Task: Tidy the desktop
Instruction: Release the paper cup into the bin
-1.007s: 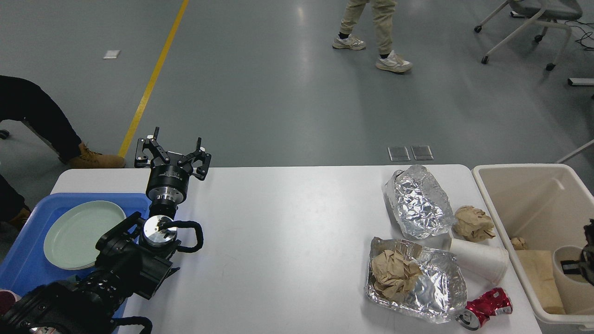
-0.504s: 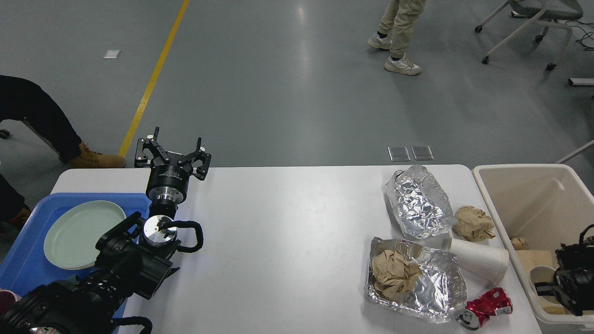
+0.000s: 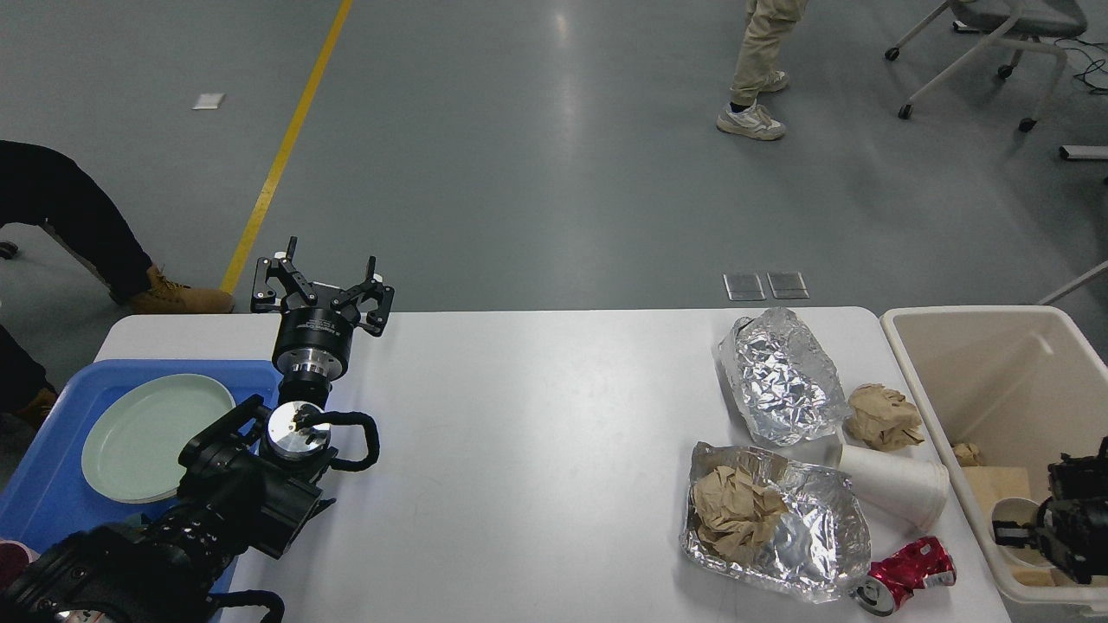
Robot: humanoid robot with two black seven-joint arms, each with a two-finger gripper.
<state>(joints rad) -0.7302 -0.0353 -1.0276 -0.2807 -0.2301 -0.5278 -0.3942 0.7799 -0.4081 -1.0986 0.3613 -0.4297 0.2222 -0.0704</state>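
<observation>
Nearby, left tool (image 3: 322, 279) agape above desktop (image 3: 537, 433).

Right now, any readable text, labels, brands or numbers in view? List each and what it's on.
None can be read.
Left gripper: small pale print on its black collar, too small to read.
Red can: crushed, white marks on it, no letters legible.
Paper cup, foil, plate, tray, bin: no print visible.
Floor: a yellow line only, no lettering.
</observation>
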